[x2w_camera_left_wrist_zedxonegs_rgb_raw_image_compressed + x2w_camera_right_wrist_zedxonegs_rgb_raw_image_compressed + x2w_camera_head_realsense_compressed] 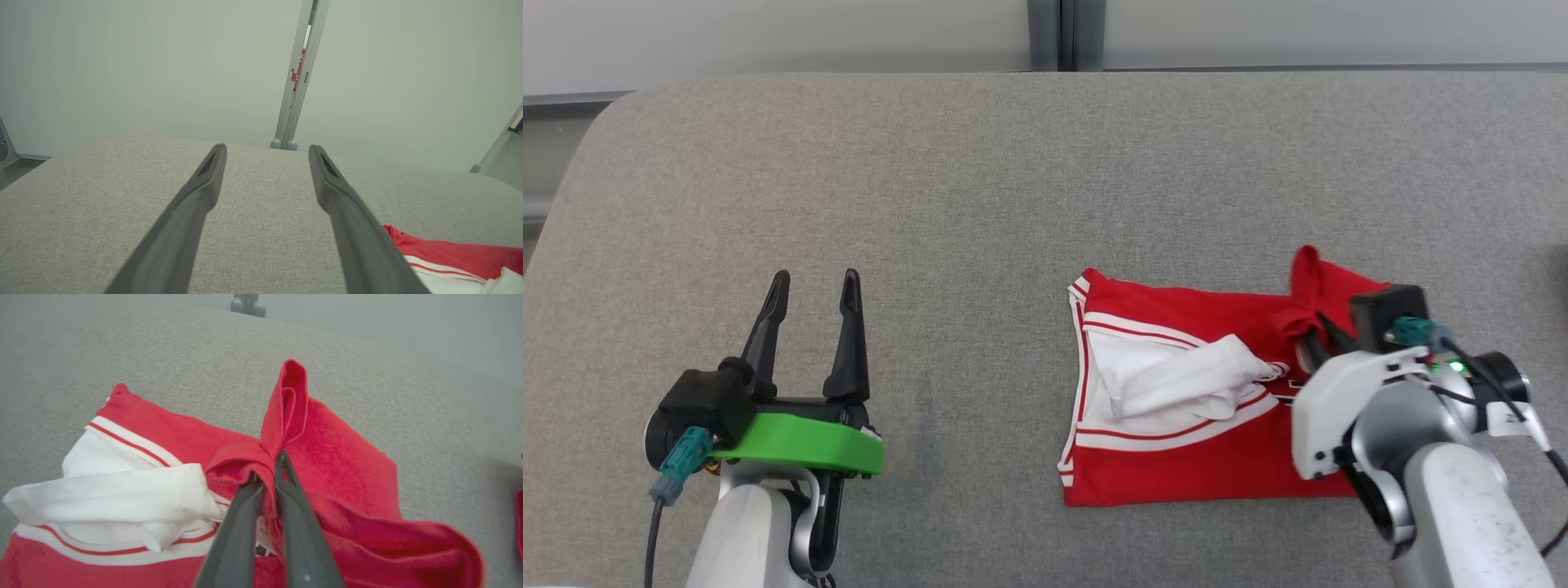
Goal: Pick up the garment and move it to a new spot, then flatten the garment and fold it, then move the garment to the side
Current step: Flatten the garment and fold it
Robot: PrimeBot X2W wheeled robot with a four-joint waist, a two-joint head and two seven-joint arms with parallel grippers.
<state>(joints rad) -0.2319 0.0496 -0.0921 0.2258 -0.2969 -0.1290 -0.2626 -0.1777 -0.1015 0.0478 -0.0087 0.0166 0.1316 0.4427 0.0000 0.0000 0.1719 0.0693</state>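
The garment (1176,441) is a red shirt with white panels and red-and-white stripes, lying crumpled on the right half of the grey table (980,196). My right gripper (1313,333) is shut on a pinched red fold at the garment's far right part; in the right wrist view the two fingers (267,469) squeeze that fold, and a ridge of cloth (288,400) stands up beyond the tips. My left gripper (815,290) hovers over bare table well left of the garment, open with nothing between its fingers. In the left wrist view the garment's edge (445,251) shows at lower right.
Grey fabric covers the wide table, whose rounded far-left corner (621,106) meets a pale wall with a grey vertical post (1066,33). A dark object (1560,269) and a red scrap (519,522) sit at the far right edge.
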